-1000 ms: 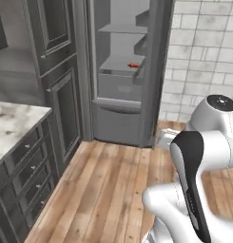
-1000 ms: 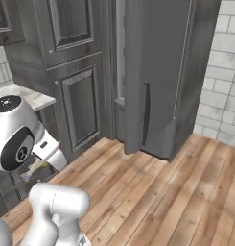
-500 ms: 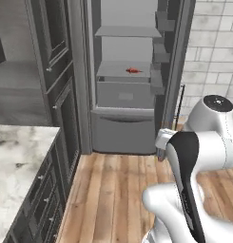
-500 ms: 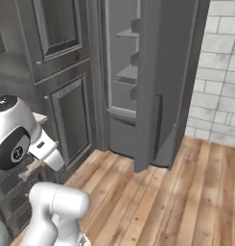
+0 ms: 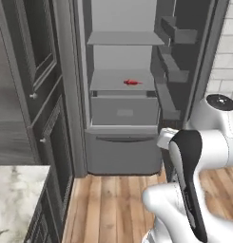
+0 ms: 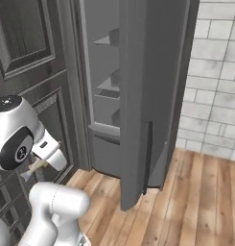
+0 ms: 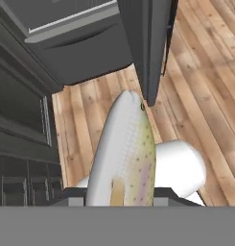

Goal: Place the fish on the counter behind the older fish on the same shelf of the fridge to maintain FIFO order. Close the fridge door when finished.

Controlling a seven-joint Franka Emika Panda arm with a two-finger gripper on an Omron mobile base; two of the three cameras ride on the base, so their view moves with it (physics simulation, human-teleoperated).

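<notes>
My gripper (image 7: 120, 194) is shut on the fish (image 7: 123, 153), a pale speckled body that points out past the fingers over the floor. In the right base view the fish (image 6: 35, 167) sticks out below the hand, low on the left. The fridge (image 5: 122, 118) stands open straight ahead. The older fish (image 5: 132, 82), small and red, lies on the shelf (image 5: 108, 81) just above the grey drawer (image 5: 125, 110). The fridge door (image 6: 147, 96) is swung wide open, its inner bins (image 5: 175, 61) to the right of the shelves. A corner of the marble counter (image 5: 13, 194) shows at the lower left.
Tall grey panelled cabinets (image 5: 37, 95) stand left of the fridge. Wooden floor (image 5: 113, 199) lies between the base and the fridge. A white tiled wall (image 6: 215, 72) runs behind the door on the right. The door's edge (image 7: 147, 48) hangs just beyond the fish in the hand view.
Both base views have shifted: the base has moved, so the fridge now stands closer and more square in front. The fish stays in the shut gripper.
</notes>
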